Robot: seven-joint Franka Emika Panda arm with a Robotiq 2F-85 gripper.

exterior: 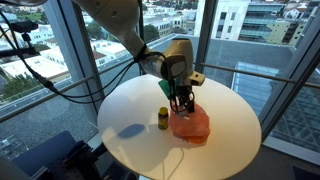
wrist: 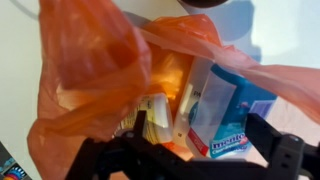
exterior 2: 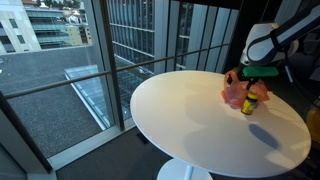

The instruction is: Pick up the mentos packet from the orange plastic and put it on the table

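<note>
The mentos packet (wrist: 226,122) is a blue and white box lying in the mouth of the orange plastic bag (wrist: 95,70), beside other small packets (wrist: 160,110). The bag sits on the round white table in both exterior views (exterior: 190,126) (exterior 2: 233,93). My gripper (wrist: 195,158) is open, its dark fingers spread on either side of the packet, and it hangs low over the bag (exterior: 180,100) (exterior 2: 256,84). It is not closed on anything.
A small yellow bottle with a yellow cap (exterior: 163,119) (exterior 2: 249,105) stands right next to the bag. The white table (exterior: 125,105) (exterior 2: 180,115) stands by tall windows. A corner of a dark object (wrist: 8,165) shows beside the bag.
</note>
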